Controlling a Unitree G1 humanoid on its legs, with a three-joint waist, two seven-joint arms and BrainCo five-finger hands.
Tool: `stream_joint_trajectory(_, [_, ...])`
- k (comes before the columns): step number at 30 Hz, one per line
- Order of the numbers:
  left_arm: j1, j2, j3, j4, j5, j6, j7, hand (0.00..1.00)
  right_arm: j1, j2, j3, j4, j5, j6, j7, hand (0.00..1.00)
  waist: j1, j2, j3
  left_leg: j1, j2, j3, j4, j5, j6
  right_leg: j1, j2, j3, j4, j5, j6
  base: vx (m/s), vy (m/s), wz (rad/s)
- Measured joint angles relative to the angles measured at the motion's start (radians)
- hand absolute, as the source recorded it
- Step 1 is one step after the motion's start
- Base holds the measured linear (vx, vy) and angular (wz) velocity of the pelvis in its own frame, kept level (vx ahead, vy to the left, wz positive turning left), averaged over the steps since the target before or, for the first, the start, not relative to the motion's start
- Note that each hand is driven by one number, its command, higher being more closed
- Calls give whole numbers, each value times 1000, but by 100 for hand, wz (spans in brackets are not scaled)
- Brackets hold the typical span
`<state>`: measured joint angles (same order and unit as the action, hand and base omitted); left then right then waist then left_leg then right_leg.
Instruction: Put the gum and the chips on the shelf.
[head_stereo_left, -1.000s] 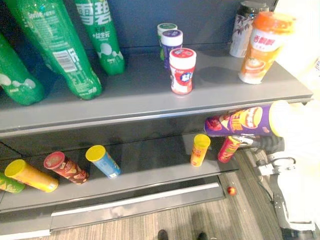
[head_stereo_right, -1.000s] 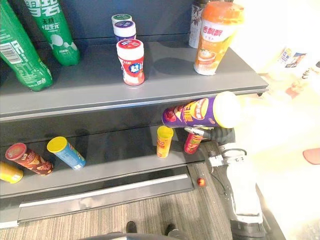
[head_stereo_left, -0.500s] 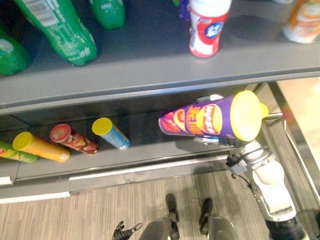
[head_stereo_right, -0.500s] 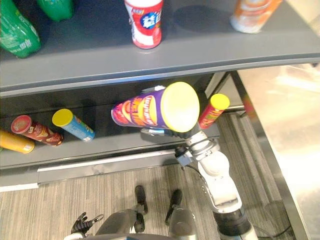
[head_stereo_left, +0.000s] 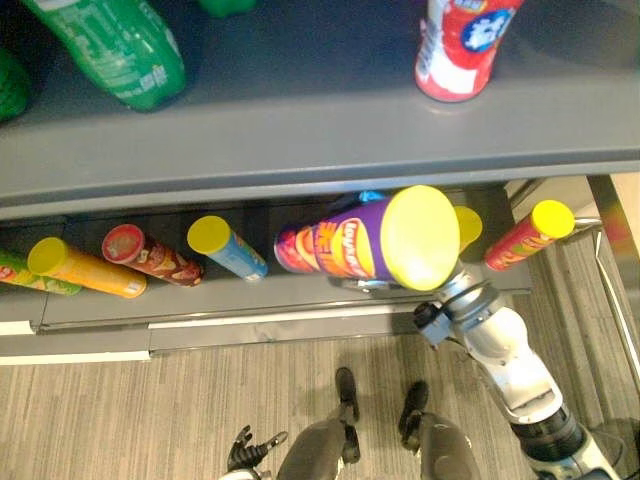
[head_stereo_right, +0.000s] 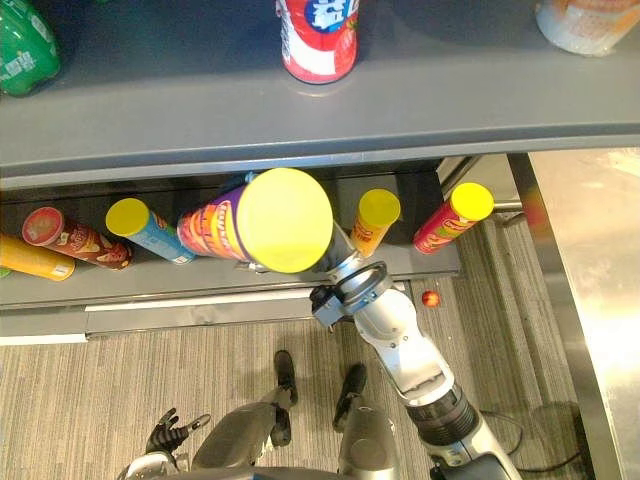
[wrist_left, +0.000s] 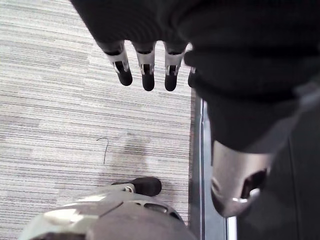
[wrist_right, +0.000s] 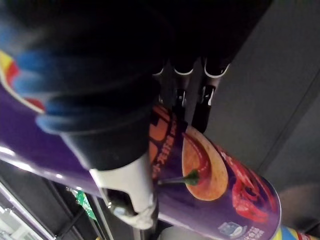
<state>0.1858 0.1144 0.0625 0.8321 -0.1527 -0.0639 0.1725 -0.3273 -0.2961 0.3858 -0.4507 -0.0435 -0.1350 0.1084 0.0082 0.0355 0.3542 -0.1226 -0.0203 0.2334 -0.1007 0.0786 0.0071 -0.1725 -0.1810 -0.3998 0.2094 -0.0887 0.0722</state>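
The right hand (wrist_right: 176, 82) is gripping the chips can (head_stereo_left: 345, 248): in the right wrist view its fingers are curling round the purple wall of the tube. The hand is working from beneath the can at the centre of the left eye view and is holding it tilted, lid end up, well clear of the floor.

The step in hand, as judged, is setting the can onto the lower shelf (head_stereo_left: 200, 305). To do this well, the closed end should be leading into the gap between the blue can (head_stereo_left: 228, 250) at centre left and the yellow can (head_stereo_right: 372, 222) just right of centre. Both neighbours are sitting close, so a straight, slow entry is advisable; a sideways swing would probably be knocking one of them. The front edge of the upper shelf (head_stereo_left: 300, 130) is running just above the tube, so the tube should be travelling low. Releasing only once the wall is resting on the board should be limiting any roll toward the front edge.

The can is showing a purple wall with orange and red print and a wide yellow lid facing the camera. The gum bottle (head_stereo_left: 462, 45), red and white, is standing upright on the upper shelf at the upper right. The left hand (wrist_left: 145, 75) is hanging with straight fingers above the floor.
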Motion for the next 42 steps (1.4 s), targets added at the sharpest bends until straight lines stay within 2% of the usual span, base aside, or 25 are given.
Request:
stream_joint_trajectory(5, [-20, 17, -47, 10, -1, 1, 9, 0, -8, -1, 27, 23, -38, 5, -20, 100, 22, 1, 7, -18, 5, -2, 0, -1, -4, -21, 1, 1, 14, -2, -4, 27, -11, 0])
stream_joint_trajectory(10, [-23, 28, -67, 10, -2, 0, 11, 0, -35, -4, 54, 81, -76, 40, -37, 100, 23, 1, 7, -17, 7, -7, 5, 1, -2, -21, 3, 1, 20, -6, -9, 73, -19, 3])
stream_joint_trajectory(14, [-25, 34, -81, 19, -2, 0, 10, 0, -39, -9, 56, 103, -79, 40, -46, 100, 24, 1, 7, -17, 8, -14, 5, 2, -1, -21, 4, 1, 28, -12, -12, 68, -18, 5])
stream_joint_trajectory(22, [-28, 41, -98, 27, -2, 1, 10, 0, -43, -42, 64, 163, -156, 41, -90, 100, 26, 1, 9, -27, 11, -16, 5, 4, -2, -36, 5, 9, 40, -14, -13, 41, -13, 1])
stream_joint_trajectory(29, [-36, 45, -106, 26, -2, 2, 10, 0, -59, -64, 54, 235, -232, 42, -161, 100, 32, 1, 28, -29, 11, -19, 5, 5, -3, -36, 5, 9, 40, -14, -13, 31, -7, 0])
stream_joint_trajectory(38, [-37, 47, -107, 3, -2, 21, 8, 0, -120, -108, 8, 354, -241, 45, -226, 100, 43, 4, 46, -41, 11, -23, 5, 13, 4, -47, 6, 9, 42, -14, -14, 55, -11, 2])
stream_joint_trajectory(42, [-36, 47, -119, -12, -2, 31, 8, 0, -154, -131, -14, 417, -242, 49, -241, 100, 54, 16, 55, -44, 11, -27, 5, 15, 3, -48, 6, 8, 42, -14, -14, 48, -11, 3])
